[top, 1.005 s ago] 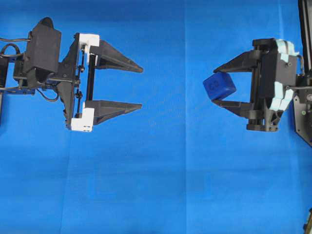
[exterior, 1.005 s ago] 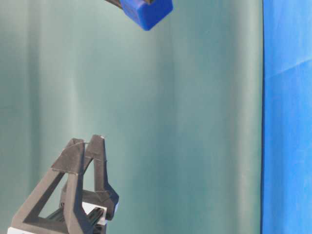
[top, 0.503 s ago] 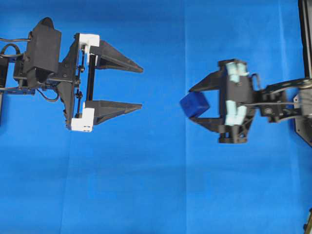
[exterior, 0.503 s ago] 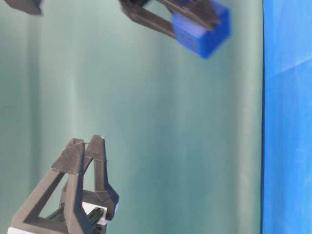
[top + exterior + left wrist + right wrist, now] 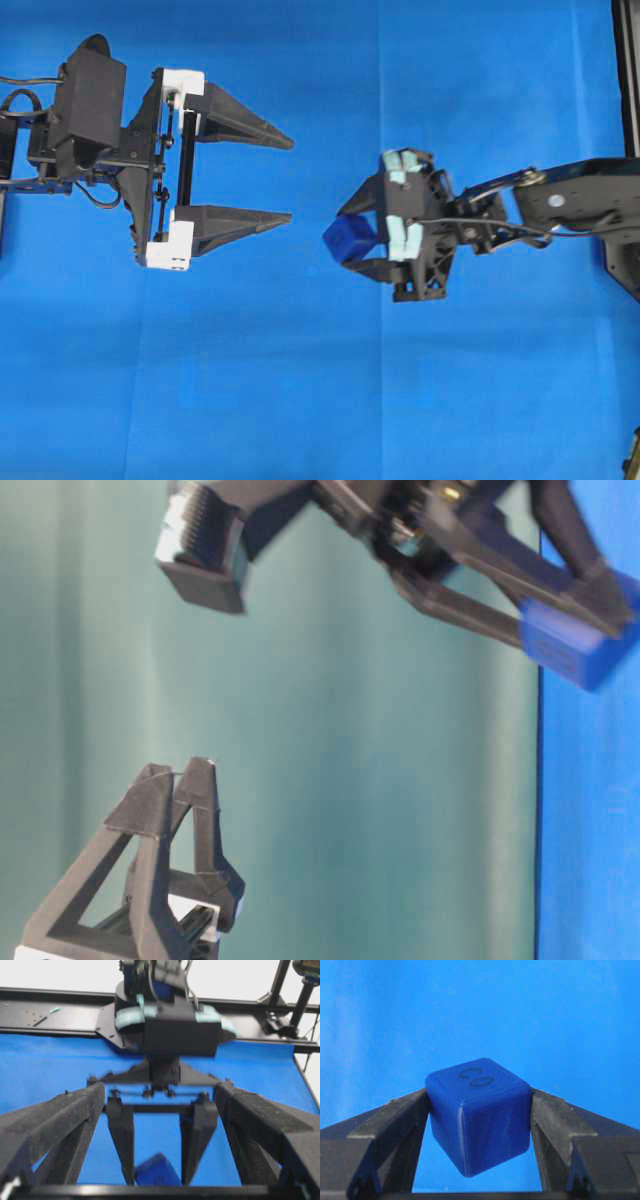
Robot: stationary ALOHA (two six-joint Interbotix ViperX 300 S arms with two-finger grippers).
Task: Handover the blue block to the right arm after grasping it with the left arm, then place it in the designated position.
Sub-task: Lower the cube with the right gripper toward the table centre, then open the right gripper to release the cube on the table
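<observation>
Blue block [image 5: 349, 240] lower, corner down.

Blue cloth [image 5: 300, 400] covers table; teal backdrop [image 5: 350, 780] behind (faintly creased).

In the overhead view the left gripper [image 5: 286, 180] is placed at the left, its two fingers pointed toward the middle and set well apart. The right gripper [image 5: 349, 238] is placed right of the middle, pointed back toward the left one. The blue block [image 5: 349, 239] is lodged between the right gripper's fingertips, above the cloth [image 5: 300, 400]. A gap is left between block and left fingertips.
</observation>
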